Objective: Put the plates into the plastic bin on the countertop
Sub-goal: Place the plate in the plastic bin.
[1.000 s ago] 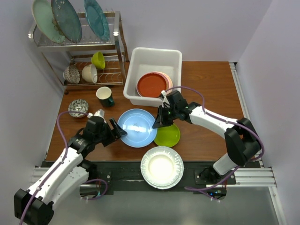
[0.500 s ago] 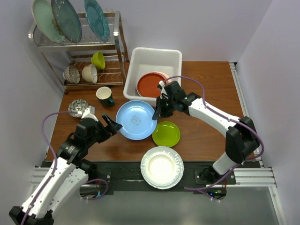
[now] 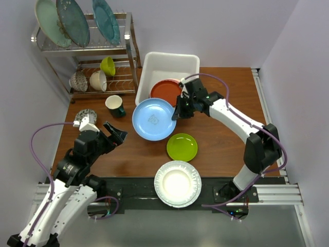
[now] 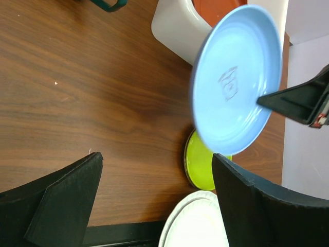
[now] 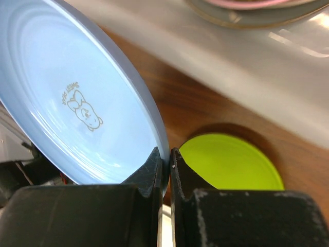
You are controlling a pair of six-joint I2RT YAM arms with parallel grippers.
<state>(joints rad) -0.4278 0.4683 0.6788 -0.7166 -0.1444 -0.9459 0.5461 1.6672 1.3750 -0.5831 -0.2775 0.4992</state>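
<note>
Right pincer (image 5: 164, 156) astride blue plate (image 5: 77, 103) rim

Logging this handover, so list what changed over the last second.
The right claw, shut on the blue plate, carried it up and back toward the plastic bin. The left claw, earlier at the plate's left edge, drew back, open. The lime green plate, white fluted plate and rust red plate in the bin stayed put.
</note>
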